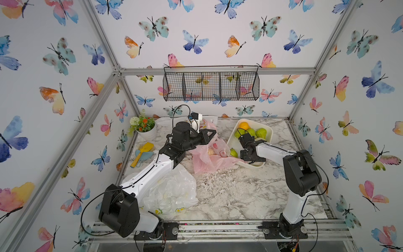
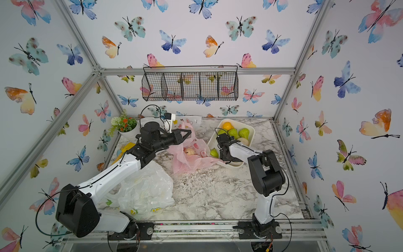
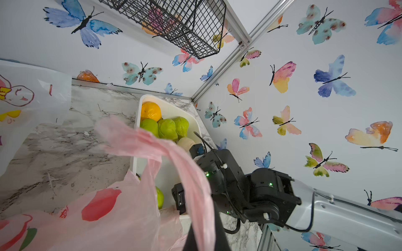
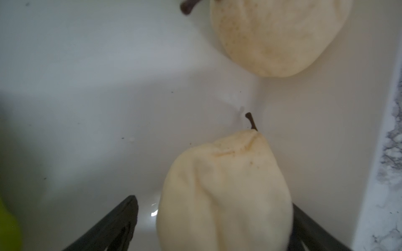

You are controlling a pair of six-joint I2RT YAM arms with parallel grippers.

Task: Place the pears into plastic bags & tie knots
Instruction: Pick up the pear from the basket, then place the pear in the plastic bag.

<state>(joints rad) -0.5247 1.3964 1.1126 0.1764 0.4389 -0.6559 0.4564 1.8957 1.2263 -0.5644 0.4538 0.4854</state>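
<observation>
The pink plastic bag (image 1: 209, 161) (image 2: 187, 161) lies open mid-table with a cream pear (image 1: 211, 152) (image 2: 189, 151) inside. My left gripper (image 1: 214, 131) (image 3: 204, 241) is shut on the bag's handle strip (image 3: 191, 173) and holds it up. My right gripper (image 1: 255, 162) (image 4: 213, 202) reaches down into the white tray (image 1: 268, 133) and stands open. Another cream pear (image 4: 224, 195) lies between its fingers, with a gap on one side. A second cream pear (image 4: 280, 37) lies beyond it. Green pears (image 1: 261, 132) (image 3: 167, 129) sit at the tray's far end, and one green pear (image 1: 233, 152) by the bag.
An orange (image 1: 243, 126) shares the tray. The white lemon-print bag (image 1: 174, 192) lies crumpled under my left arm. The doodle-print bag (image 3: 28, 97) lies at the back. A flower pot (image 1: 146, 128) and a yellow toy scoop (image 1: 142, 152) stand at the left. A wire basket (image 1: 210, 86) hangs on the back wall.
</observation>
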